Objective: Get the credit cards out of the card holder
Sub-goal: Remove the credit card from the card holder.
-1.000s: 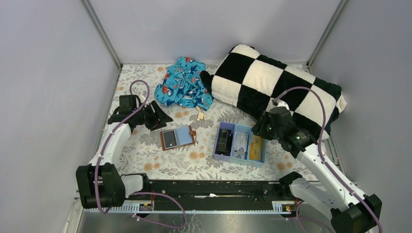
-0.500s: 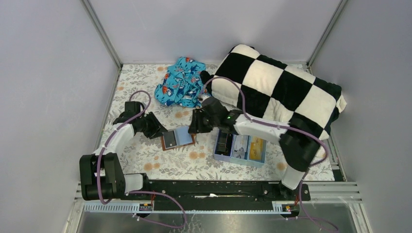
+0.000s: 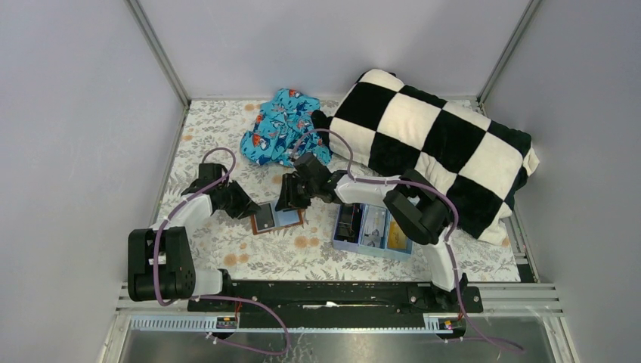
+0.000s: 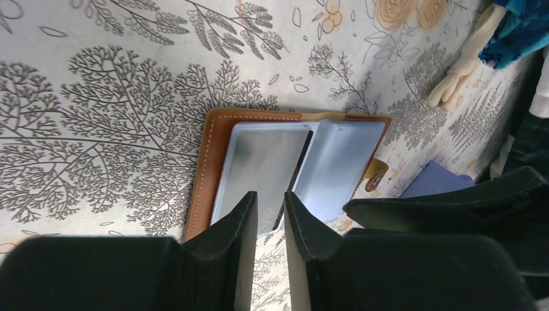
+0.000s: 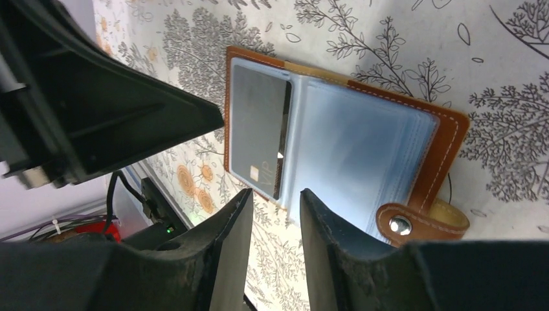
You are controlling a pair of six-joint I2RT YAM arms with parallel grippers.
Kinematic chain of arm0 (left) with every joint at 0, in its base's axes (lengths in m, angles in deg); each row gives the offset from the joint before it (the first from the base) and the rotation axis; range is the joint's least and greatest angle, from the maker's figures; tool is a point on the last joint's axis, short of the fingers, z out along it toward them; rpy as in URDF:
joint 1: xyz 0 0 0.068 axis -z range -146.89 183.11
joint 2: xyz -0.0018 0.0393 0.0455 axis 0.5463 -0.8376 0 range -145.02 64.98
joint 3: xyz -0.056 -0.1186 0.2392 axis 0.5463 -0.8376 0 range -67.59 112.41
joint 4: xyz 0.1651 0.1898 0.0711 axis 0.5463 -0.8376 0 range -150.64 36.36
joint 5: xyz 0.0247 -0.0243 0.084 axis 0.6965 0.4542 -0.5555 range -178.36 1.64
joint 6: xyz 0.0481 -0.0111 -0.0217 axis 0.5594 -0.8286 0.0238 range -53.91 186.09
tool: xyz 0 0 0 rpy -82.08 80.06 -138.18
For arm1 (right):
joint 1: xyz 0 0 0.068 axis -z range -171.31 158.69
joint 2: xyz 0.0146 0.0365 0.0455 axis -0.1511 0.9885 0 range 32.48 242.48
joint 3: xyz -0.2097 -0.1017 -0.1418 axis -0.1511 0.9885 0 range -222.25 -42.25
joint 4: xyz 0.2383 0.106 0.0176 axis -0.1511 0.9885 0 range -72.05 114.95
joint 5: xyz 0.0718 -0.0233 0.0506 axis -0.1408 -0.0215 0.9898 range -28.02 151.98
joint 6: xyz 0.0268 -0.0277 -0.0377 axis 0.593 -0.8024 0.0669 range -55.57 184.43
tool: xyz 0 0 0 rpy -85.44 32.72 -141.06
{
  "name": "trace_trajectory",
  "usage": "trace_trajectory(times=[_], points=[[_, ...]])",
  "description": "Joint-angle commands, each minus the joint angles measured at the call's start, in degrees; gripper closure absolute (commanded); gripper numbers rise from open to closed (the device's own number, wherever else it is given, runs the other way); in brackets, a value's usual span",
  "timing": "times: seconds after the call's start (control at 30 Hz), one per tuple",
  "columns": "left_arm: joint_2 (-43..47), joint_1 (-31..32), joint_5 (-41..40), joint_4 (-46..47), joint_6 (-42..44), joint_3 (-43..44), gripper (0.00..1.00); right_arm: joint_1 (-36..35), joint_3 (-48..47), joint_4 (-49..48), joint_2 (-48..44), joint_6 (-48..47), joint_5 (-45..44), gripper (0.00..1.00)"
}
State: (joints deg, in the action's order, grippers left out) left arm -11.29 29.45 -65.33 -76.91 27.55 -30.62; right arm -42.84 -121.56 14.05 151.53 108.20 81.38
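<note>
Top external view — small brown bifold card holder lies open and flat on the floral-cloth desk, pale blue lining up, between the two arms. At its left edge sits the left tool, and at its far right corner the right tool. Dark grey-black credit card is tucked in the left half, the half on the left tool's side.

Left wrist view: fingers parted by a narrow slit, nothing held. The card is directly ahead of the tips, its long axis roughly along the fingers' line.

Right wrist view: fingers a little wider apart, also empty. The card's inner long edge, by the fold, lies just ahead of the gap.

Judgement: the card's free edge seems to face the fold, so drawing it out would run toward the right tool — the left tool is the nearer one for pinning the holder down.
</note>
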Motion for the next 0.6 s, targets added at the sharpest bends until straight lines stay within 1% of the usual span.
trace_trajectory(times=[0.0,0.23,0.43,0.5,0.57], points=[[1.75,-0.21,-3.89,1.91,-0.92,-0.29,0.75,-0.5,-3.52,-2.37,3.02,1.59,1.9,0.6],[-1.19,-0.13,-4.85,2.19,-0.98,0.2,0.75,-0.5,-5.96,-2.58,6.92,2.72,1.82,0.61],[-2.23,-0.05,-5.48,2.25,-0.96,0.19,0.76,-0.48,-5.77,-3.17,8.32,3.68,1.59,0.62],[-2.55,0.47,-4.22,2.91,-0.8,0.29,0.76,-0.5,-5.89,-3.16,9.05,3.81,1.79,0.63],[-2.89,1.28,-5.19,2.38,-0.59,0.64,0.75,-0.5,-5.88,-3.31,9.4,3.95,2.02,0.63]])
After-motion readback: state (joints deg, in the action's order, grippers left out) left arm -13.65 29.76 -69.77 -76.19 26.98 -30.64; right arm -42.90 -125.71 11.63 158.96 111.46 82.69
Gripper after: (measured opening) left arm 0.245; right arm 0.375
